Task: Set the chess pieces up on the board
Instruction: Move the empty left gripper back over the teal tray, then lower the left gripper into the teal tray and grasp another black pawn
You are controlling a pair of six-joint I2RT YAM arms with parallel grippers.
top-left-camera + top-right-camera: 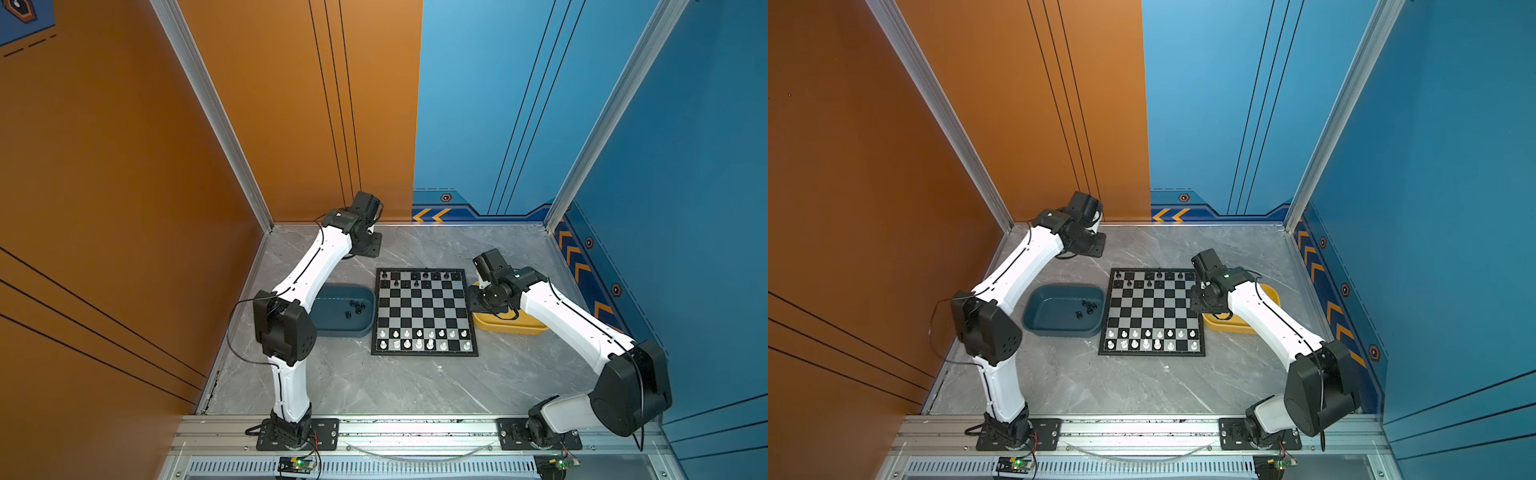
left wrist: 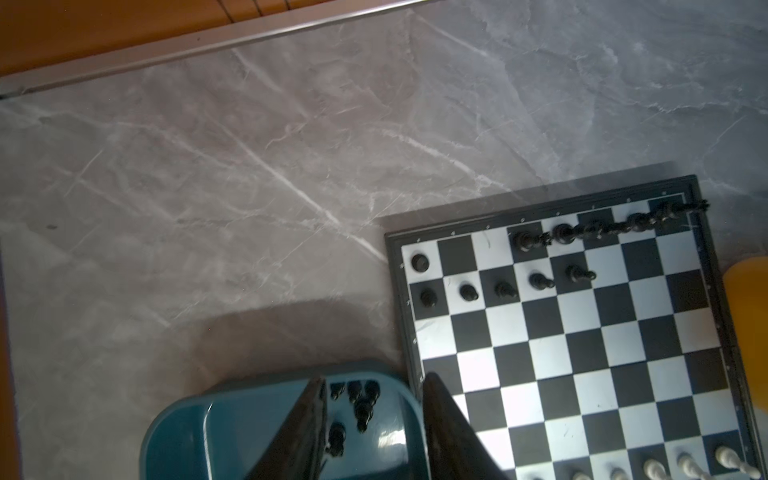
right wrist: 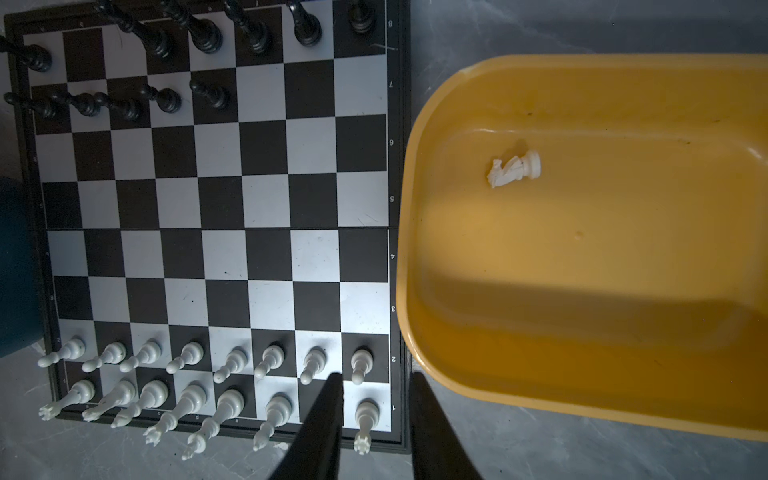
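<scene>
The board (image 1: pixel 424 311) (image 1: pixel 1152 311) lies mid-table. Black chess pieces (image 1: pixel 415 277) stand in its two far rows, white ones (image 1: pixel 419 338) in its two near rows. Several more black pieces (image 2: pixel 361 399) lie in the teal tray (image 1: pixel 332 330). One white knight (image 3: pixel 513 168) lies on its side in the yellow tray (image 3: pixel 415 174). My left gripper (image 2: pixel 374 378) (image 1: pixel 368 244) hangs open high near the back left wall, nothing between its fingers. My right gripper (image 3: pixel 375 375) (image 1: pixel 486 299) is open above the board's right edge, beside the yellow tray, and holds nothing.
The teal tray touches the board's left side and the yellow tray (image 1: pixel 511 326) its right side. Orange and blue walls close in the grey marble table (image 1: pixel 374 386). Both arm bases sit on the metal rail (image 1: pixel 415 432) at the front.
</scene>
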